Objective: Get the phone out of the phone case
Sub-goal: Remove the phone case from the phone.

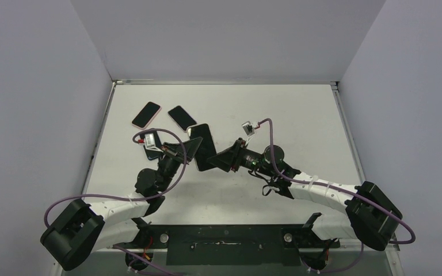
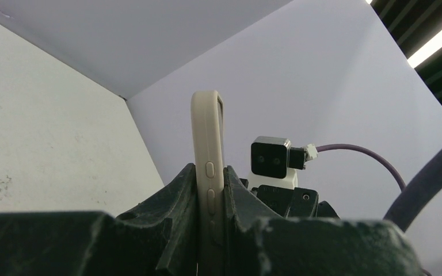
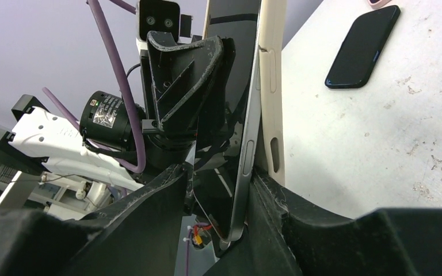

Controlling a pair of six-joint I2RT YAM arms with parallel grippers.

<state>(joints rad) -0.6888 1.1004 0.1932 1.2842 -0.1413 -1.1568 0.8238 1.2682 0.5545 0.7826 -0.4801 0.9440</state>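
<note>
The left gripper [image 2: 210, 181] is clenched on the side edge of the upright beige phone case [image 2: 207, 126]. Facing it, the right gripper [image 3: 239, 190] is closing on the phone [image 3: 247, 144], whose lower corner stands away from the case. Beyond both, a dark spare phone [image 3: 362, 49] lies on the desk [image 3: 380, 144]

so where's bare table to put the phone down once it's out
The right half of the table is bare, from the right arm to the far edge. The near middle between it and the left arm is free too. Crowded far left: a pink phone and a black phone lie by the held phone.
</note>
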